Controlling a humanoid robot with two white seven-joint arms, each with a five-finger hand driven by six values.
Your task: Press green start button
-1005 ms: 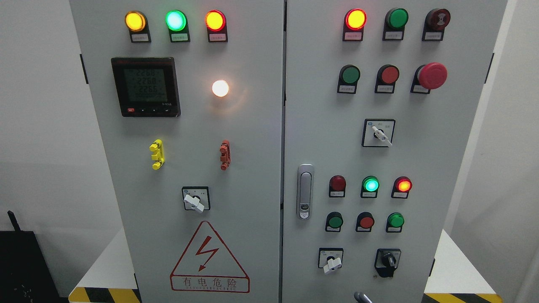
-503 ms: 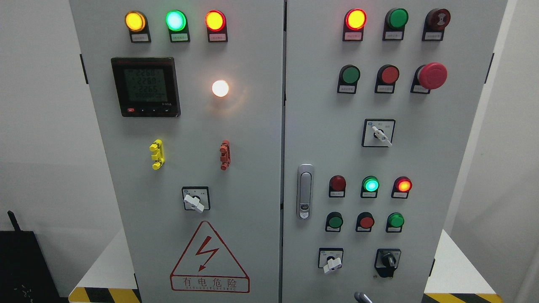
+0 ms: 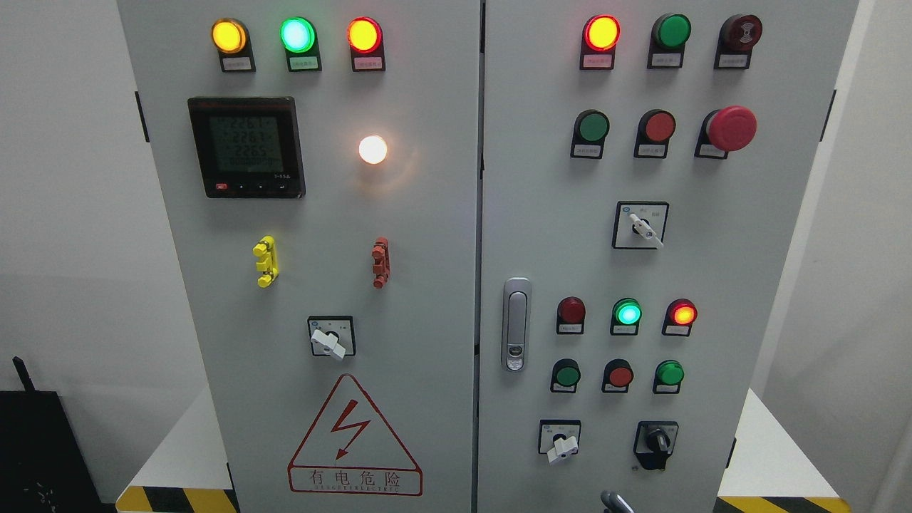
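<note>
A grey control cabinet [image 3: 427,214] with two doors fills the head view. On the right door, green push buttons sit at the upper left [image 3: 593,127], the top middle [image 3: 674,30], and low down at the left [image 3: 568,374] and right [image 3: 670,372] of a row. Their labels are too small to read. Only a small grey tip of my right hand [image 3: 615,503] shows, at the bottom edge below the lower buttons and apart from them. My left hand is out of view.
A red mushroom stop button [image 3: 732,128] juts out at the upper right. Red buttons [image 3: 660,126] [image 3: 620,375] sit beside the green ones. Rotary switches [image 3: 641,226] [image 3: 561,442] [image 3: 656,442] and a door handle [image 3: 516,324] protrude. Lit lamps and a meter [image 3: 247,147] are on the left door.
The grey tip at the bottom edge has crept slightly to the right and shows a little more. The meter digits have changed.
</note>
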